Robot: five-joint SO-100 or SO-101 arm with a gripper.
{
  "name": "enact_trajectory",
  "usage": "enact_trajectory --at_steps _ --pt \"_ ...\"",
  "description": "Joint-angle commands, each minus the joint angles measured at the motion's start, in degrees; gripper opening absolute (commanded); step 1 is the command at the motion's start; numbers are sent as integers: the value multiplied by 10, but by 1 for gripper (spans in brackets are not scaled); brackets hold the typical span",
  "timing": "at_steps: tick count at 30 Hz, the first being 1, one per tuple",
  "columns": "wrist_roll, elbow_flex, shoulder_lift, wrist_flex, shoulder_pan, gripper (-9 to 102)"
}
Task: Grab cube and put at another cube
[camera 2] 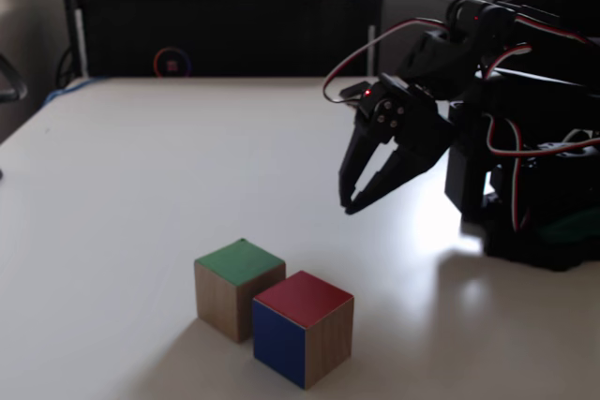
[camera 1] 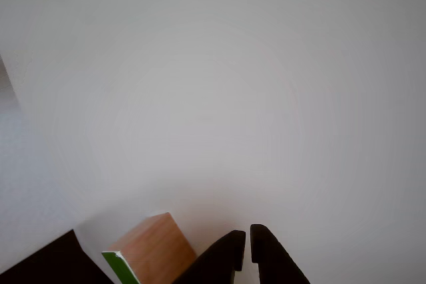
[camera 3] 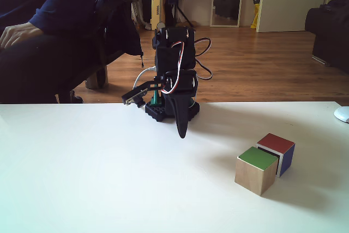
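The cube [camera 2: 239, 288] is light-brown wood with a green top and rests on the white table [camera 2: 141, 185]. Another cube [camera 2: 302, 325], with a red top and a blue side, stands touching it on the right. In another fixed view the cube [camera 3: 256, 168] stands in front of the red-topped cube [camera 3: 276, 152]. My black gripper [camera 2: 349, 203] hangs above the table, behind and to the right of both, shut and empty. Its tips point down [camera 3: 181, 133]. In the other view the gripper [camera 1: 247, 234] enters from below, with the cube [camera 1: 150, 251] beside it at lower left.
The arm's base [camera 2: 544, 222] stands at the right of the table. A black box [camera 2: 225, 30] lines the far edge. A seated person's hand [camera 3: 16, 34] is behind the table. A white object [camera 3: 342, 114] lies at the table's right edge.
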State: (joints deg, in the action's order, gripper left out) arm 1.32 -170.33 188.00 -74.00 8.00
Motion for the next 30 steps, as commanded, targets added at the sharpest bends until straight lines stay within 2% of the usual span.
enact_trajectory --at_steps 1,17,27,30 --pt "9 -6 4 44 55 6" --pt "11 -6 4 45 54 7" --pt "94 43 3 24 18 19" --pt "106 69 -44 36 -4 21"
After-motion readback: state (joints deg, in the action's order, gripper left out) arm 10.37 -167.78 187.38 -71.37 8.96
